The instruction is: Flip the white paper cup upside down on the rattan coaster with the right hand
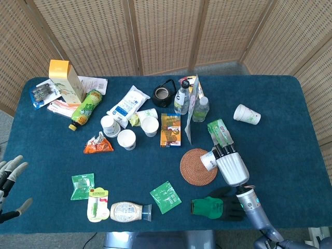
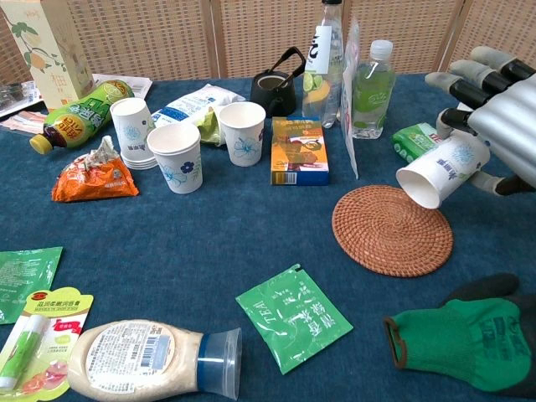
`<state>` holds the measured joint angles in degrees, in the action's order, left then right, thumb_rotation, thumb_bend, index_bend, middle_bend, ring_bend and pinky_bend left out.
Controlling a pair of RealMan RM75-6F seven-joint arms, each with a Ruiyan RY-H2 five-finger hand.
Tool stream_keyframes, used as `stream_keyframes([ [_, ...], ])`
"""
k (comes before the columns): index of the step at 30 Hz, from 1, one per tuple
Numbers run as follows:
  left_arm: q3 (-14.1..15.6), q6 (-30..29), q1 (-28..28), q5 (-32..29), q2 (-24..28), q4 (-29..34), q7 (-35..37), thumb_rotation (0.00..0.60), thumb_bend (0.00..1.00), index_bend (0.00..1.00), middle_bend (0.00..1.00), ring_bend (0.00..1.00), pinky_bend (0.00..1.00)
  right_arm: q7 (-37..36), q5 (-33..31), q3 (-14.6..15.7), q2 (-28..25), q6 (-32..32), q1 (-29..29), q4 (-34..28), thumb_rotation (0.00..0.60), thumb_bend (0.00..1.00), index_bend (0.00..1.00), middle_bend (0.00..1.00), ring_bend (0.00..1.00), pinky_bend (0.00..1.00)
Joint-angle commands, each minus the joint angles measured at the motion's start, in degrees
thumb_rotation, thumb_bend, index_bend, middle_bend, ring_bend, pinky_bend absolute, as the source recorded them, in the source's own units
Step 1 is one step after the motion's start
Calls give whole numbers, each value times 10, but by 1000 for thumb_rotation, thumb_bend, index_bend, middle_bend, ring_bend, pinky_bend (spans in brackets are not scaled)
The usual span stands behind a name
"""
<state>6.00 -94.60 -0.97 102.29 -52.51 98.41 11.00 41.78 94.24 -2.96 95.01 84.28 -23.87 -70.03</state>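
My right hand (image 1: 230, 164) (image 2: 496, 126) holds the white paper cup (image 2: 440, 171) (image 1: 208, 158) in the air above the right edge of the rattan coaster (image 2: 392, 229) (image 1: 197, 166). The cup is tilted, its open mouth pointing down and to the left toward the coaster. It touches nothing but the hand. The coaster lies bare on the blue table. My left hand (image 1: 9, 181) shows at the left edge of the head view, fingers spread, holding nothing.
A green glove (image 2: 461, 336) lies in front of the coaster, a green tea packet (image 2: 293, 316) to its left. A snack box (image 2: 298, 151), two bottles (image 2: 368, 89) and a green packet (image 2: 414, 141) stand behind it. Another cup (image 1: 246, 114) lies far right.
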Motion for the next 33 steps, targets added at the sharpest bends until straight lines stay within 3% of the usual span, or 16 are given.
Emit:
stream_keyframes([
  [1, 0, 1, 0, 1, 0, 0, 0, 600, 334, 0, 0, 0, 0, 15, 18, 3, 11, 11, 0, 21, 600, 382, 408, 0, 0, 0],
  [14, 1, 1, 1, 1, 2, 0, 5, 600, 334, 0, 0, 0, 0, 97, 82, 7, 46, 33, -18, 106, 600, 442, 400, 0, 0, 0],
  [23, 2, 1, 1, 2, 2, 0, 7, 600, 334, 0, 0, 0, 0, 96, 122, 8, 87, 94, -17, 193, 600, 544, 381, 0, 0, 0],
  [33, 3, 4, 3, 2, 3, 0, 9, 600, 334, 0, 0, 0, 0, 119, 137, 21, 106, 90, -20, 242, 600, 577, 355, 0, 0, 0],
])
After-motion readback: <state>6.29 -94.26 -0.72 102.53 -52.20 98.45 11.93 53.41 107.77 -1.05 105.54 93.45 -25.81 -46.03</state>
